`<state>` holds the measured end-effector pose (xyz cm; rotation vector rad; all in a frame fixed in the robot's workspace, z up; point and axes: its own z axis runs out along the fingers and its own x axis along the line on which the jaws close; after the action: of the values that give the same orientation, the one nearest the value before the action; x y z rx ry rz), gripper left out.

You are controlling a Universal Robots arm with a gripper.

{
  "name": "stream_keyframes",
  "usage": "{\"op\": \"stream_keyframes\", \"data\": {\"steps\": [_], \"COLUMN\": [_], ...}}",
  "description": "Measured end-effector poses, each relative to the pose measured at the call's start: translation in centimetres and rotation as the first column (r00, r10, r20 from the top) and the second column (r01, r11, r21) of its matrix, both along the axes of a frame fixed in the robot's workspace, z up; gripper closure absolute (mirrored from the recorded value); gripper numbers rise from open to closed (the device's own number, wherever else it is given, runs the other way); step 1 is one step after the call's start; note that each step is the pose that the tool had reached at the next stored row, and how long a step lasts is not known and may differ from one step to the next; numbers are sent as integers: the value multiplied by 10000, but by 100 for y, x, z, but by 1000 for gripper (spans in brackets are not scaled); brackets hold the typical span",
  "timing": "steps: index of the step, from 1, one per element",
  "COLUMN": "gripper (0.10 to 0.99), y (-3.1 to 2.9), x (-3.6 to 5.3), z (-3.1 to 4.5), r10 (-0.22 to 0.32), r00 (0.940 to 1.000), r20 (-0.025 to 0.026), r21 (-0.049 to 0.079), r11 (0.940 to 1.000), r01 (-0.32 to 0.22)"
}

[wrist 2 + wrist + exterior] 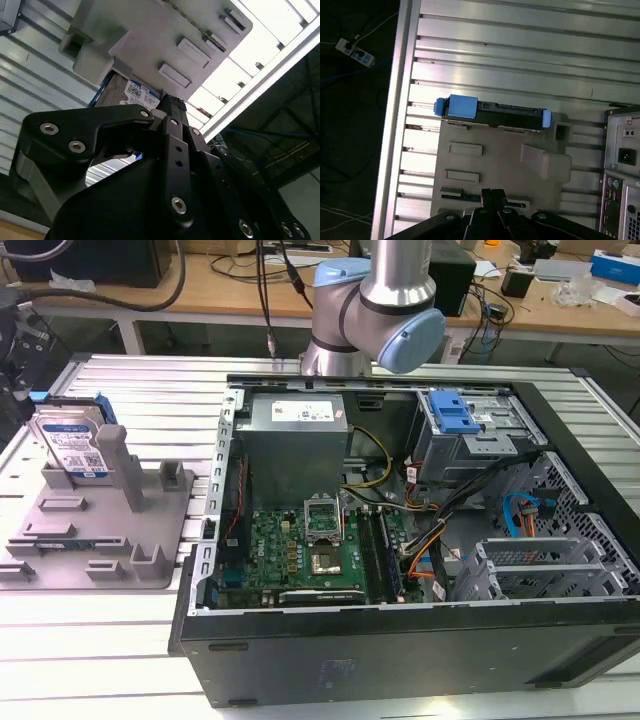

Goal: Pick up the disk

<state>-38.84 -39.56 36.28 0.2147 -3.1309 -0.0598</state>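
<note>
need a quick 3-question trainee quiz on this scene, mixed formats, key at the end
1. True or false: the disk lies flat inside the computer case.
2. What colour are the disk's side rails? A red, B blue, C green.
3. Fill in: the gripper holds ____.

Key
1. False. It stands on edge in the grey holder, outside the case, on the exterior view's left.
2. B.
3. Nothing. In the first wrist view it is shut and apart from the disk.
</note>
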Motion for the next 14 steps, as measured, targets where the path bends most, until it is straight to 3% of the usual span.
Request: {"op": "stream_keyframes", "data": {"steps": [4,6,10,11,13,14], "gripper": [980,980,980,980,980,980], "y": [0,0,0,0,0,0], "x": [0,0,0,0,0,0], "z": [-2,-2,-2,-2,-2,-3], "r10": [1336,2029,3269,3758,4169,4497], "r00": [9910,9792,9451,9267,9090,8932], "r20": [-1,0,0,-1,-1,0], "r21": [0,0,0,0,0,1], "r11": [9910,9792,9451,9267,9090,8932], "r01": [-1336,-2029,-3269,-3758,-4169,-4497]}}
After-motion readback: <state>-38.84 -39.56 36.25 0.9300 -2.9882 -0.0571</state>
